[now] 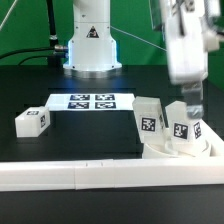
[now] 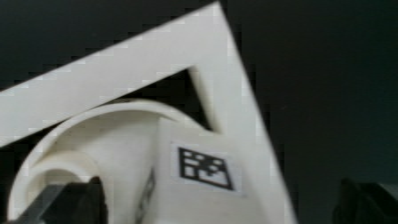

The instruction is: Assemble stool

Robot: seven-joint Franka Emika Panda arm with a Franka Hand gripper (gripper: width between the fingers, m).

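The round white seat [image 1: 190,150] lies in the corner of the border rail at the exterior view's right. One tagged white leg [image 1: 182,127] stands upright on it. A second leg [image 1: 148,118] stands at the seat's left side. A third leg [image 1: 32,121] lies on the table at the far left. My gripper [image 1: 188,104] hangs right over the leg on the seat. In the wrist view that leg [image 2: 205,165] rises from the seat [image 2: 89,135] between my dark fingers [image 2: 365,203]. A dark gap shows beside the leg, so the jaws look open.
The marker board [image 1: 90,102] lies flat mid-table. The long white border rail [image 1: 80,172] runs along the front and turns a corner at the right; it also shows in the wrist view [image 2: 107,80]. The robot base [image 1: 92,45] stands behind.
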